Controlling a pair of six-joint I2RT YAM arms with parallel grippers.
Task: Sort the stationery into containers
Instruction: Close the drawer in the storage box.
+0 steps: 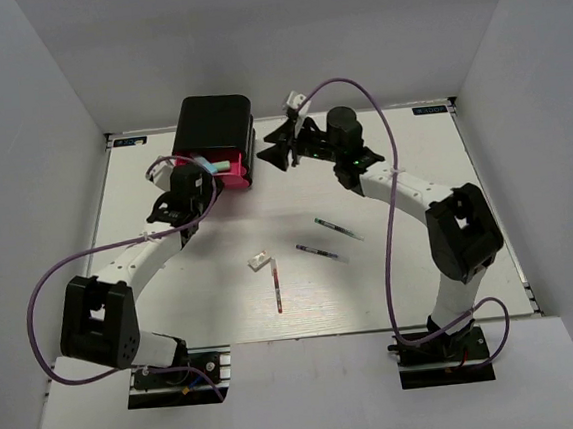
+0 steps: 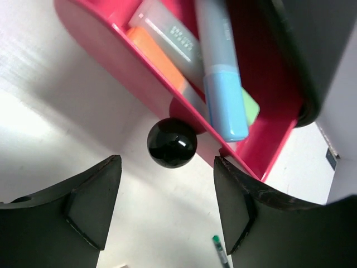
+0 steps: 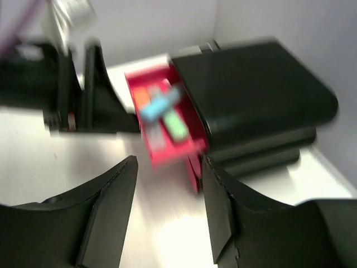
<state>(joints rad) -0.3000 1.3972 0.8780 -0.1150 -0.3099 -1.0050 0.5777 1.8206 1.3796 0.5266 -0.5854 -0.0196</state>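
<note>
The glossy black box (image 1: 216, 118) stands at the back left, with one pink drawer (image 1: 229, 171) pulled out. In the left wrist view the drawer (image 2: 106, 53) holds a blue marker (image 2: 222, 78), a pale green bar (image 2: 250, 109) and an orange and white block (image 2: 159, 47). My left gripper (image 2: 166, 181) is open, with the drawer's black knob (image 2: 172, 143) just ahead between its fingertips, not touched. My right gripper (image 1: 272, 145) is open and empty right of the drawer; its blurred view shows the drawer (image 3: 167, 125) and the box (image 3: 256, 95). A red pen (image 1: 276, 286), a white-pink block (image 1: 260, 262) and two dark pens (image 1: 317, 251) (image 1: 336, 227) lie mid-table.
A green-tipped pen (image 2: 221, 252) shows on the table well to the right of my left gripper. My left arm (image 3: 67, 89) appears dark at the left of the right wrist view. White walls enclose the table on three sides. Purple cables loop over both arms.
</note>
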